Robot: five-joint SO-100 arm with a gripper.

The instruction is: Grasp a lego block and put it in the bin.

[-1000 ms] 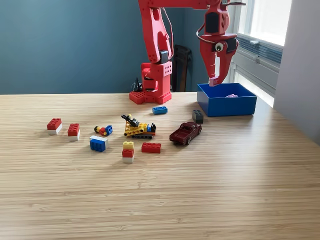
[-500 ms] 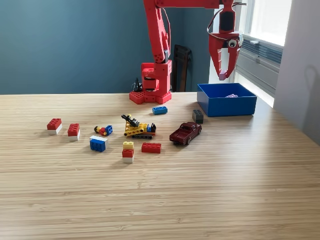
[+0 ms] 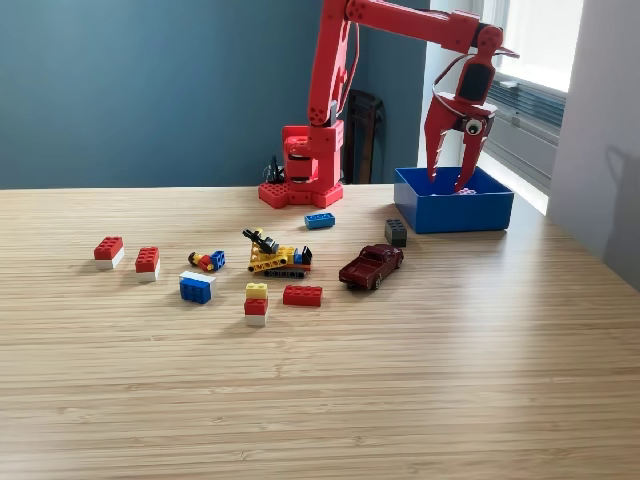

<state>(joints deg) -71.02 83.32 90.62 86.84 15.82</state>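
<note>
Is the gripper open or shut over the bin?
Open: the gripper shows two spread fingers with blue bin visible between them.

From my console I see a matt, grained wooden table (image 3: pixel 450 380), a smooth blue plastic bin (image 3: pixel 455 213) and glossy plastic bricks (image 3: pixel 302 295).

Table (image 3: pixel 420 400) fills the lower two-thirds of the frame. Arm base (image 3: pixel 302 170) stands at upper centre, at the table's far edge. The bin (image 3: pixel 452 210) sits to its right, upper right of centre; the gripper (image 3: pixel 450 183) hangs over the bin's interior, jaws spread. A single block (image 3: pixel 396 232) lies just before the bin's left corner, the toy car (image 3: pixel 371 266) in front of that. Another block (image 3: pixel 320 220) lies before the base. Centre-left: a small vehicle model (image 3: pixel 275 256), with loose blocks (image 3: pixel 147 262) scattered leftward.
</note>
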